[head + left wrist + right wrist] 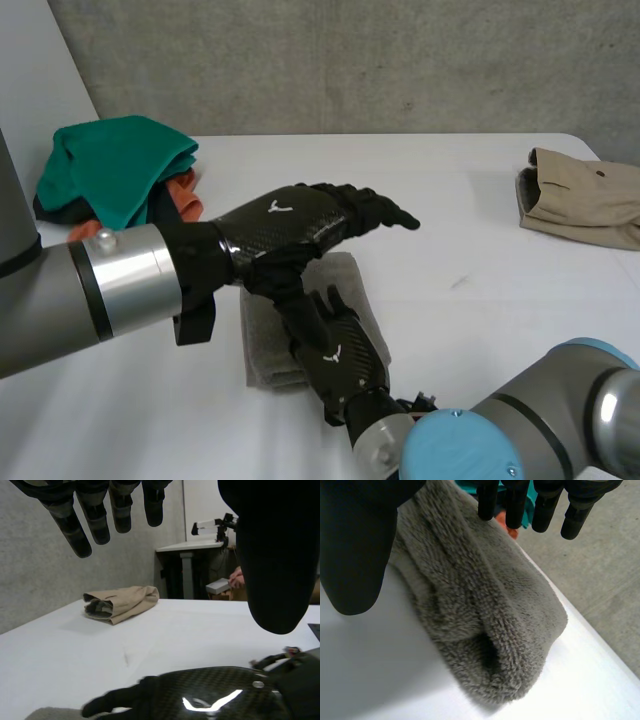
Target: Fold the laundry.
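A white table (480, 200) stands before a grey concrete wall (350, 60); nearest the robot, about the table's middle, lies a folded grey towel (262, 340) with the right hand (335, 355) laid over it, fingers straight, thumb held apart, gripping nothing. Just above, the left hand (290, 225) hovers palm down, its fingers stretched out and slightly spread toward the robot's right. Farther back, a heap of green, orange and black laundry (115, 165) sits at the left, and a folded beige garment (580, 195) lies well apart at the right.
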{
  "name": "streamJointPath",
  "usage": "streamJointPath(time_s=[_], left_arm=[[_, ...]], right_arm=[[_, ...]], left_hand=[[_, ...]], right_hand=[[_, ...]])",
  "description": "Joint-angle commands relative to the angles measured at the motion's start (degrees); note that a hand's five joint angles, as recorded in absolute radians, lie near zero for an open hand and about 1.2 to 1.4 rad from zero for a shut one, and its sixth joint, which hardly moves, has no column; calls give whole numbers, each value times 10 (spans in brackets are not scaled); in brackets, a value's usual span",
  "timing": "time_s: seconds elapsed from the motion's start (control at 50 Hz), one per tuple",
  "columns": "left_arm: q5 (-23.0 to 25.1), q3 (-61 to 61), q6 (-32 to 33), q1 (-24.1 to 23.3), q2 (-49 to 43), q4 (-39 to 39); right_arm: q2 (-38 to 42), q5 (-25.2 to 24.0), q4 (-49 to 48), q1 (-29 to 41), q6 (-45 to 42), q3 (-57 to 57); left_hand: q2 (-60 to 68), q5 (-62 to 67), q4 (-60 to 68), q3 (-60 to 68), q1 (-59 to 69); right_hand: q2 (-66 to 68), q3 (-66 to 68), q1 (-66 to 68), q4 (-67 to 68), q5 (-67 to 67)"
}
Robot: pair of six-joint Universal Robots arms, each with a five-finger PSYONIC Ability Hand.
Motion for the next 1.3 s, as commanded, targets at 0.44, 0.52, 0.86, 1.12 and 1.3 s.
streamJointPath(time_s=[0.44, 0.52, 0.86, 1.12, 1.3], left_arm=[[-49, -34, -13, -3, 9, 72], [-49, -33, -16, 1, 11, 78], [-70, 28, -69, 20, 41, 109], [-96, 33, -123, 14, 37, 159], [-100, 16, -120, -3, 13, 177]], right_arm=[[78, -21, -42, -33, -8, -87], [79, -36, -48, -46, -3, -103], [20, -57, -17, -202, 22, -310], [75, -121, -22, -454, 106, -475], [260, -269, -26, -605, 120, -571]], left_hand=[[-18, -28, -15, -21, -7], [-18, -28, -15, -21, -7], [-18, -28, -15, -21, -7], [-18, -28, -15, -21, -7], [-18, -28, -15, -21, -7]], right_hand=[[394, 395, 387, 393, 387], [676, 677, 668, 675, 668], [676, 677, 668, 675, 668], [676, 677, 668, 675, 668], [676, 677, 668, 675, 668]])
